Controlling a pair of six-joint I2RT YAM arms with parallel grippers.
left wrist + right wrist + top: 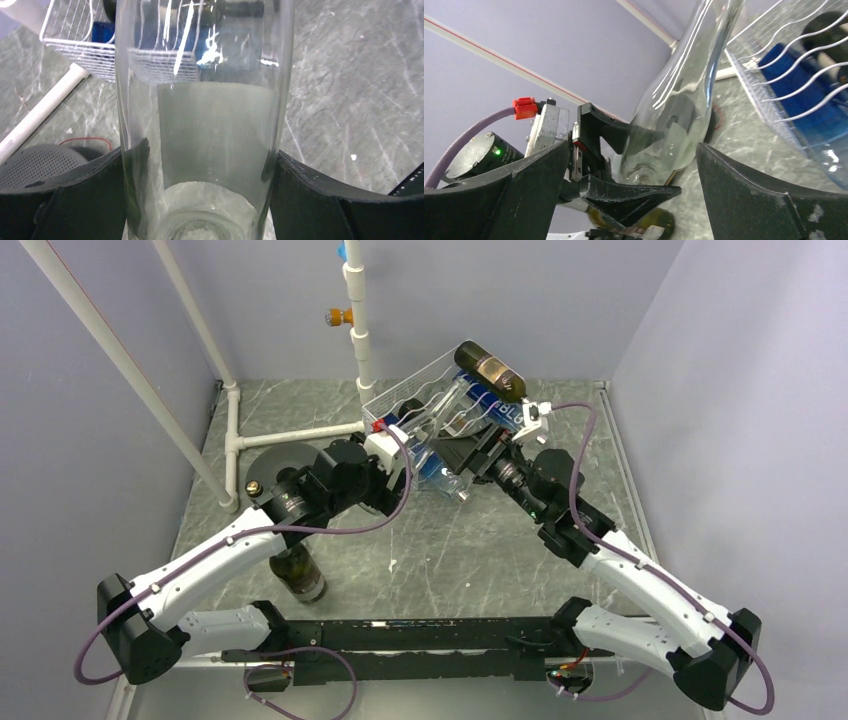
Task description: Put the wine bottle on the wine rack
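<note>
Left claw (200, 175) clamps the clear wine bottle (210, 130) near its base; right claw (632, 150) stands open, not touching it. Carrying step, apparently; next, the right claw takes it over from the left.

Overhead view looks down — both close wrist views share the clear bottle (200, 125).

Reads as a robotics lab test cell. Closed in on three sides by plain lavender panels (80, 470). Fitted with a left arm (215, 552) and a right arm (640, 575) bolted to a black rail (430, 635) at the near edge of a marble-patterned counter (450, 550), trailing exposed purple cables (330, 531). Braced by a bare white pipe frame (362, 350). Stocked with staged props: wine rack (432, 390), wine bottle (440, 472).
</note>
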